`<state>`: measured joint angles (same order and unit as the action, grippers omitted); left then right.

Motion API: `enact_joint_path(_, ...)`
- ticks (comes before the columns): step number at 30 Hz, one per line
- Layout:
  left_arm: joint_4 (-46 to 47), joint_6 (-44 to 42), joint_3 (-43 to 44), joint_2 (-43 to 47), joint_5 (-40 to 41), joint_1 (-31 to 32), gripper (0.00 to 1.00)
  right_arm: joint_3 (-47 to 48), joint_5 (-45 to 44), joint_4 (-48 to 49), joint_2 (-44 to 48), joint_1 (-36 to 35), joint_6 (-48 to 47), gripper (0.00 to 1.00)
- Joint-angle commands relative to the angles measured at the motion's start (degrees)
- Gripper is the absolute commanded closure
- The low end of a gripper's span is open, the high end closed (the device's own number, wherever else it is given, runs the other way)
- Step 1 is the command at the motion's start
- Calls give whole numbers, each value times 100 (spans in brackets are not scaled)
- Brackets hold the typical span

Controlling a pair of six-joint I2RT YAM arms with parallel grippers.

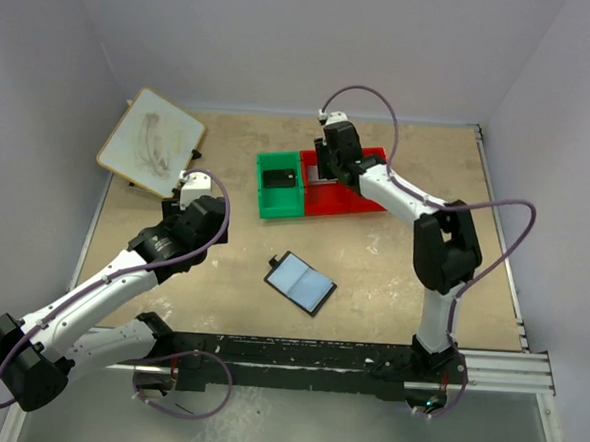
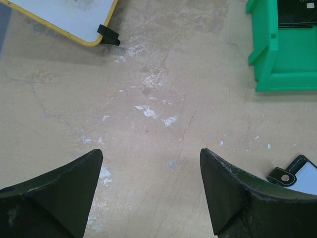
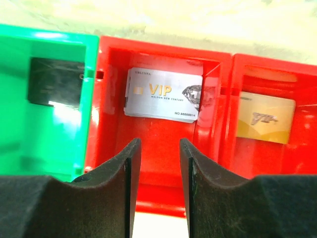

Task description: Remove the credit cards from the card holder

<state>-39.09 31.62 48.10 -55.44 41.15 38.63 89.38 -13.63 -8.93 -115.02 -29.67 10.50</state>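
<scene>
The card holder (image 1: pixel 300 282) lies open on the table, pale blue inside up, with no card showing in it; its tabbed corner (image 2: pixel 296 174) shows in the left wrist view. A black card (image 3: pixel 54 82) lies in the green bin (image 1: pixel 278 202). A silver VIP card (image 3: pixel 163 94) and a gold card (image 3: pixel 265 117) lie in separate compartments of the red bin (image 1: pixel 348 199). My right gripper (image 3: pixel 160 144) hovers over the red bin (image 3: pixel 163 148), open and empty; it also shows from above (image 1: pixel 324 168). My left gripper (image 2: pixel 151 154) is open and empty above bare table, left of the holder.
A yellow-edged whiteboard (image 1: pixel 152 140) with a black clip (image 2: pixel 109 37) lies at the far left. The green bin (image 2: pixel 282 54) is ahead and to the right of my left gripper. Grey walls enclose the table on three sides.
</scene>
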Motion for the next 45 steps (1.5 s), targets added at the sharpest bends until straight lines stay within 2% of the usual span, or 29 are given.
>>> enact_joint_path(1, 85, -126, 213, 30, 117, -23, 23, -389, -17, 415, 875, -43, 6, 59)
enact_joint_path(7, 78, -117, 214, 35, 158, -23, 23, -1297, -185, 505, 1833, -275, 803, 56)
enact_joint_path(12, -28, -8, 257, 104, 418, -22, 23, -2497, -1746, 664, 2551, -1565, 1951, 52)
enact_joint_path(17, -123, 154, 276, 330, 787, -23, 22, -2743, -1879, -136, 2284, -2537, 3466, 51)
enact_joint_path(20, -142, 210, 279, 519, 913, -27, 22, -2684, -1827, -307, 1997, -2993, 3940, 44)
enact_joint_path(23, -159, 260, 265, 709, 1019, -23, 22, -2609, -1780, -377, 1751, -3349, 4311, 42)
enact_joint_path(31, -145, 262, 231, 851, 1038, -27, 22, -2365, -1976, -1055, 1182, -3607, 5075, 38)
enact_joint_path(35, -139, 248, 244, 796, 994, -23, 22, -2370, -1993, -1329, 960, -3611, 5347, 28)
enact_joint_path(45, -116, 206, 235, 706, 898, -22, 22, -2391, -1972, -1528, 243, -3616, 5552, 25)
